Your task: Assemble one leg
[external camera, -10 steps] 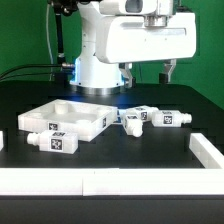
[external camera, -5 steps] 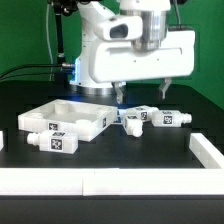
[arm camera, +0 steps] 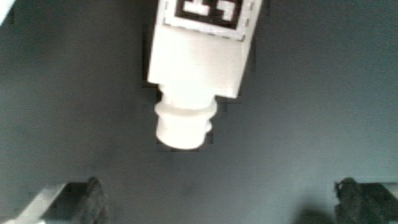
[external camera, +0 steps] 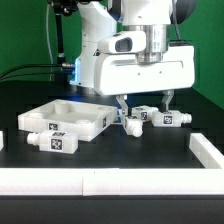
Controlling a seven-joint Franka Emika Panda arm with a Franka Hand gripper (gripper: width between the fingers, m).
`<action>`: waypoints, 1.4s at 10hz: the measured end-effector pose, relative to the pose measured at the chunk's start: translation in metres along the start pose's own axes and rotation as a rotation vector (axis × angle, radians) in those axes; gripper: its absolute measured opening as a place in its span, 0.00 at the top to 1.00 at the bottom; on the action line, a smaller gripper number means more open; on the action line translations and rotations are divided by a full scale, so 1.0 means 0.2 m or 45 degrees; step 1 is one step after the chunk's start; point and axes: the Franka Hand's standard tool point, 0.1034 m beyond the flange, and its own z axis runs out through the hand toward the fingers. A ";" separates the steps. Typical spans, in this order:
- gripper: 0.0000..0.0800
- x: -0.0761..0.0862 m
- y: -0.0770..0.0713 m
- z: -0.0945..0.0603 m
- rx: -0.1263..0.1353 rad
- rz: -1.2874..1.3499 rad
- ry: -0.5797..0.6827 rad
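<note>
Three white legs with tags lie on the black table at the exterior view's right, two [external camera: 137, 119] nearer the middle and one [external camera: 173, 118] further right. A fourth leg [external camera: 53, 142] lies in front of the white square tabletop [external camera: 40, 122]. My gripper [external camera: 144, 101] hangs open and empty just above the three right legs, its fingers spread to either side of the nearest one. In the wrist view a leg [arm camera: 199, 55] with its narrow peg end lies ahead of the gripper [arm camera: 217, 205]; both fingertips [arm camera: 71, 200] show at the frame corners, wide apart.
A white rail [external camera: 100, 182] runs along the table's front edge and another white block [external camera: 207, 150] stands at the exterior view's right. The arm's white base [external camera: 95, 70] stands behind the tabletop.
The gripper has come down from high above the table to just over the three right legs. The parts have not moved.
</note>
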 end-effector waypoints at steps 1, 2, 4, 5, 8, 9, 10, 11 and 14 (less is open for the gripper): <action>0.19 -0.06 0.01 0.05 0.002 0.013 -0.022; 0.19 -0.11 0.00 0.09 0.009 0.036 -0.057; 0.19 -0.16 -0.03 0.16 0.019 0.047 -0.099; 0.19 -0.15 -0.04 0.16 0.020 0.037 -0.098; 0.43 -0.15 -0.04 0.16 0.020 0.034 -0.098; 0.65 -0.15 -0.04 0.16 0.019 0.034 -0.098; 0.64 -0.15 -0.04 0.16 0.019 0.034 -0.098; 0.64 -0.15 -0.04 0.16 0.019 0.034 -0.098; 0.64 -0.13 -0.05 0.11 0.021 0.030 -0.115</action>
